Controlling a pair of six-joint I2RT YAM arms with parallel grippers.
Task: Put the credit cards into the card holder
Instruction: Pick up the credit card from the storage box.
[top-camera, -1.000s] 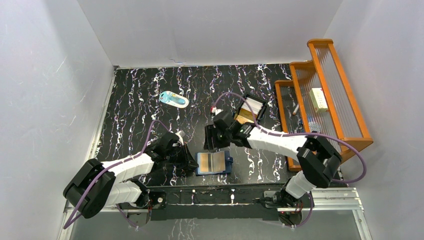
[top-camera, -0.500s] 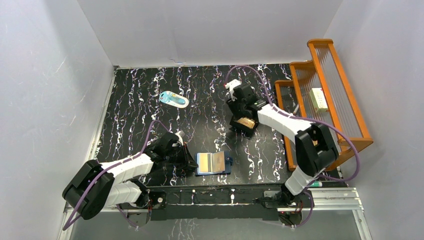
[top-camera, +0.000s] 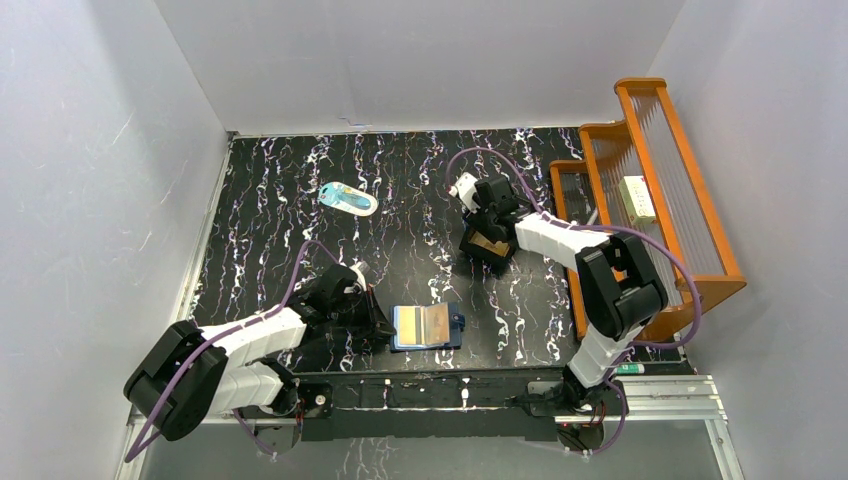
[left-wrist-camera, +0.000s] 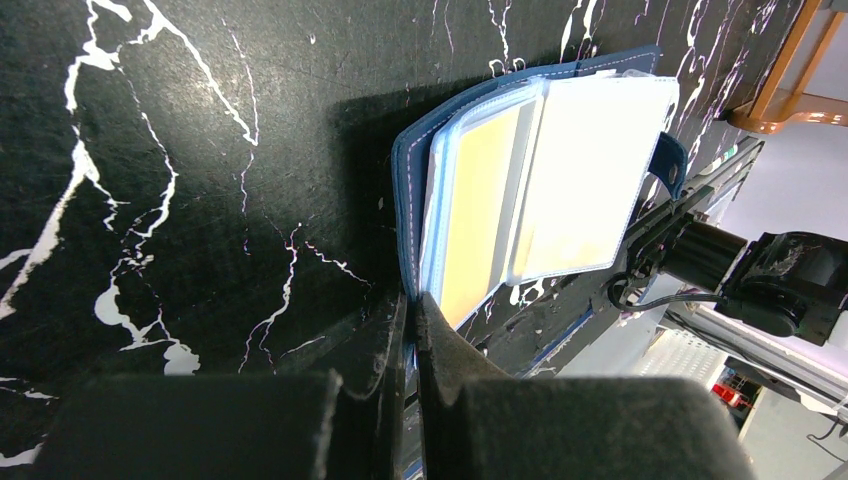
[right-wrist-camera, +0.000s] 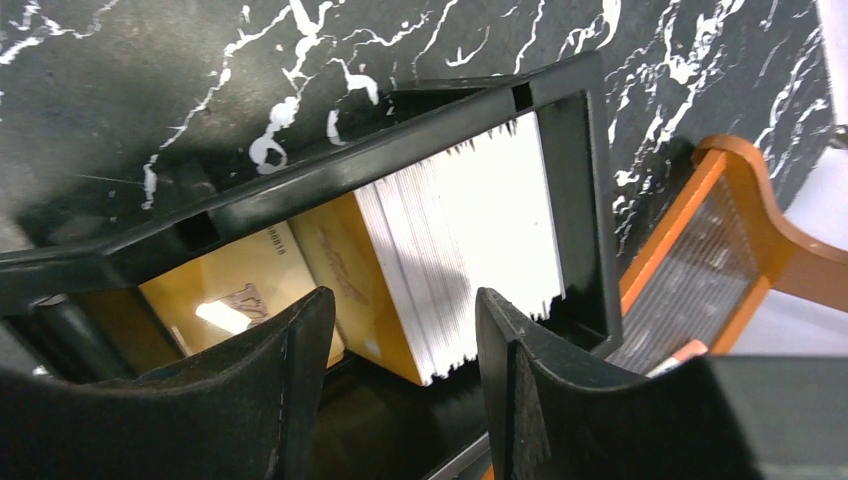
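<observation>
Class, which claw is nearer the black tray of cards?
Right. The right claw, open, hovers over the tray and its cards; the left claw, shut, sits by the card holder, well away.

No txt is reading clearly anywhere. The thin golden-tan rectangular card (right-wrist-camera: 235, 290) lying in the black plastic box tray (right-wrist-camera: 565, 200) is showing a dark printed mark, too blurred to read. The small cream rectangular item (top-camera: 637, 198) in the orange wooden rack (top-camera: 640, 86) is carrying tiny marks, also unreadable.
</observation>
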